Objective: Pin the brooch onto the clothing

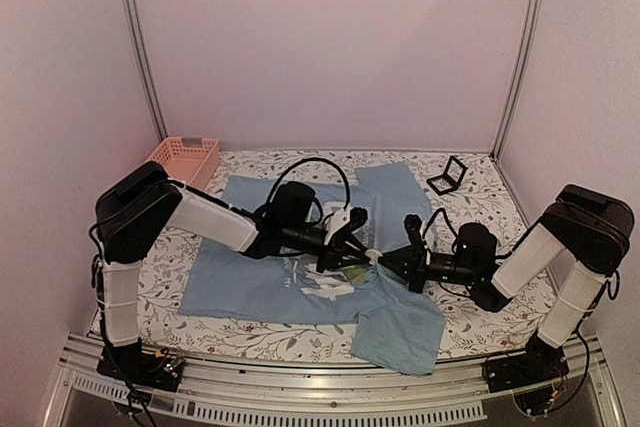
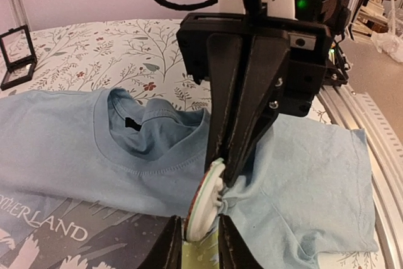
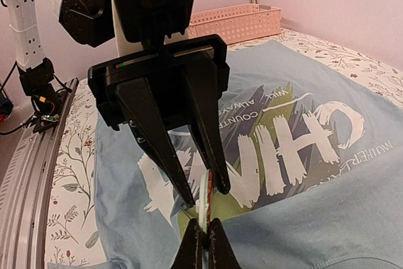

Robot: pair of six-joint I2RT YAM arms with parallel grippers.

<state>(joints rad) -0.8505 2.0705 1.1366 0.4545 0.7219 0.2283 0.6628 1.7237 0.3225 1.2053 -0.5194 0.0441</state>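
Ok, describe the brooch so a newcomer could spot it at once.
Start at the light blue T-shirt, then find where the left end effector and right end effector meet near its collar. The brooch is the small round disc on edge between their tips, pale with an orange rim, unlike the flat print beside it.

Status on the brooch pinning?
Left pincer closing on the brooch. Right pincer shut on it, from the opposite side. Shirt fabric bunched against it. Nothing in the way.

Matt soft cloth T-shirt (image 2: pixel 63 137), smooth plastic-looking brooch (image 2: pixel 204 203), matt printed fabric table cover (image 2: pixel 126 48)
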